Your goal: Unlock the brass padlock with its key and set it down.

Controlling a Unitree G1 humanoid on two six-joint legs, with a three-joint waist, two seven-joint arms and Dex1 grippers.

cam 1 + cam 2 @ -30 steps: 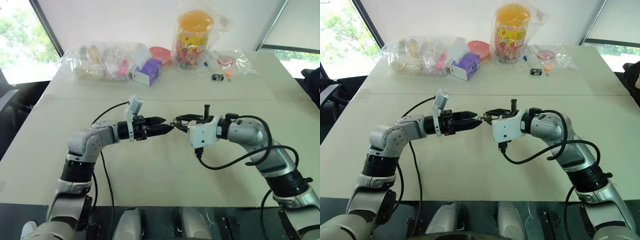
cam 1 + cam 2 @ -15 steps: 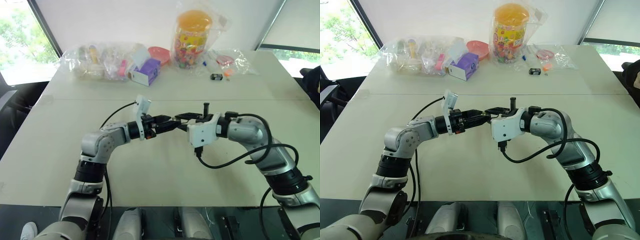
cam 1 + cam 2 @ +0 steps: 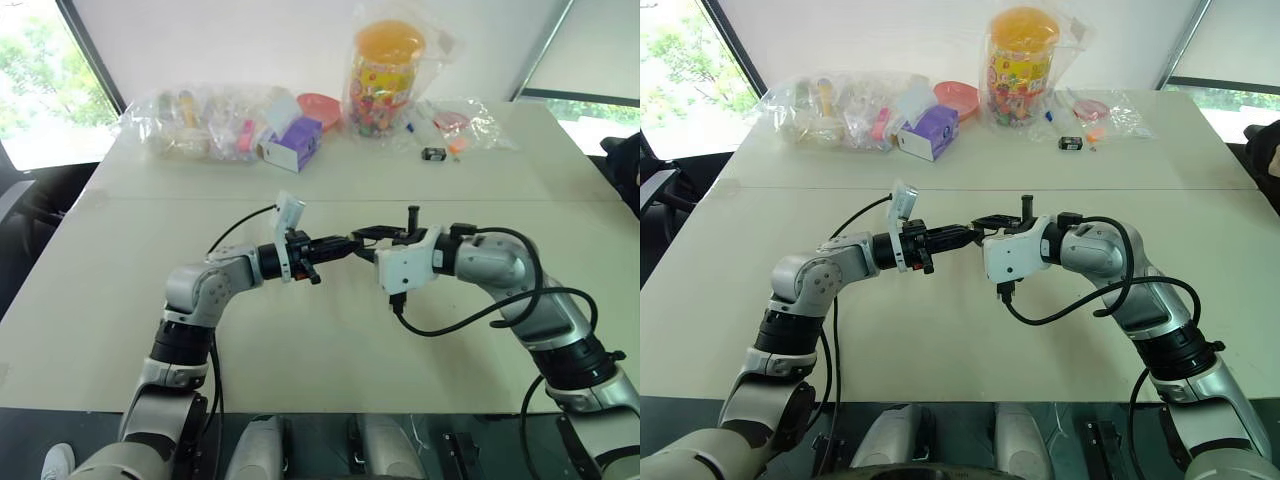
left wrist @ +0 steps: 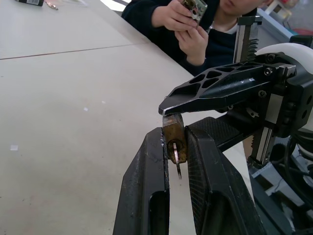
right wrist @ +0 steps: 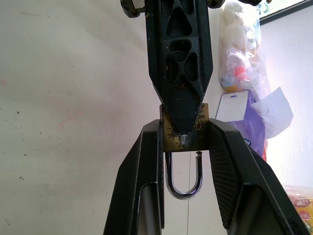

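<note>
The brass padlock (image 5: 171, 141) is held above the middle of the table, with my right gripper (image 5: 184, 125) shut on its body. Its silvery shackle (image 5: 184, 188) points back toward the right wrist, and one leg ends free just off the body. My left gripper (image 4: 174, 131) meets it from the opposite side, level, its fingers (image 4: 146, 166) closing on the padlock's (image 4: 173, 132) key. The thin key (image 4: 175, 152) sticks out of the keyhole between those fingers. In the left eye view the two grippers meet tip to tip (image 3: 350, 242).
Clear bags of small items (image 3: 200, 120), a purple box (image 3: 293, 143), a tall jar of sweets (image 3: 385, 75) and a small black gadget (image 3: 435, 154) line the table's far side. A seated person's hands (image 4: 188, 29) hold a device beyond the table's right edge.
My left gripper slid right to the padlock and its fingers closed from wide open onto its key. The right gripper kept still with the padlock.
</note>
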